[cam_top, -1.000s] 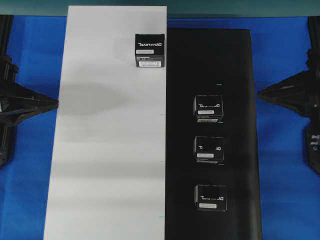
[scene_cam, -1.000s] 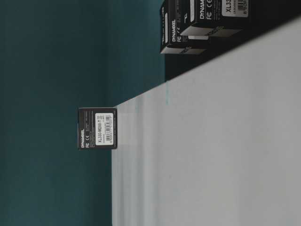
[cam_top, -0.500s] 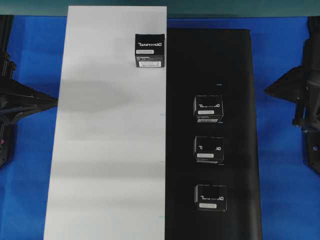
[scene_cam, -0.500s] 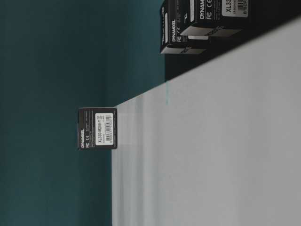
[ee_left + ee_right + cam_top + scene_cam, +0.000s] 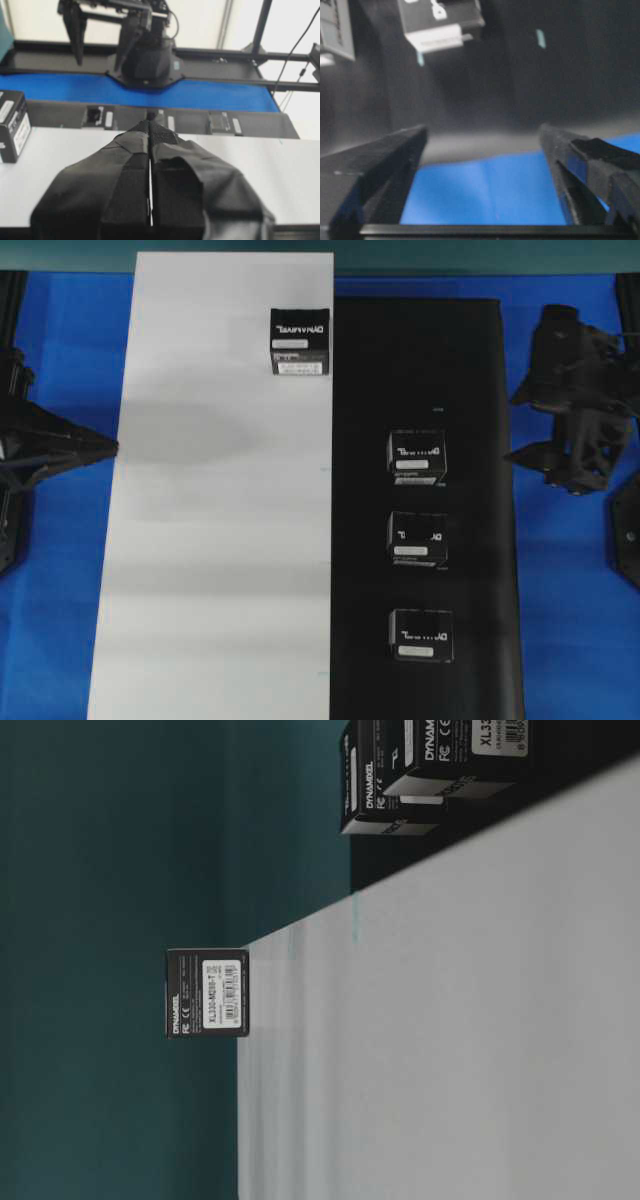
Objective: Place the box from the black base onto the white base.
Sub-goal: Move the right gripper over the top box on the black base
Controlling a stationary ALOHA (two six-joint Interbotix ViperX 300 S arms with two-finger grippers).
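Observation:
Three boxes stand in a column on the black base [image 5: 470, 360]: one [image 5: 417, 457], one [image 5: 418, 538], one [image 5: 420, 634]. Another box [image 5: 298, 341] stands on the white base [image 5: 210, 540] near its far right edge, also seen at table level as a box [image 5: 207, 992]. My right gripper [image 5: 518, 427] hangs open over the blue table at the black base's right edge; its jaws [image 5: 482, 130] stand wide with nothing between them, and a box [image 5: 440, 22] lies ahead. My left gripper [image 5: 150, 125] is shut and empty at the white base's left edge.
Blue table [image 5: 570, 620] borders both sheets. The arm bases and black frame stand at the left edge [image 5: 15, 470] and right edge [image 5: 625, 540]. Bare white sheet stretches below the box on it.
My right arm has swung in from the right edge toward the black base and its jaws have gone from shut to wide open. The left arm and all boxes stayed put.

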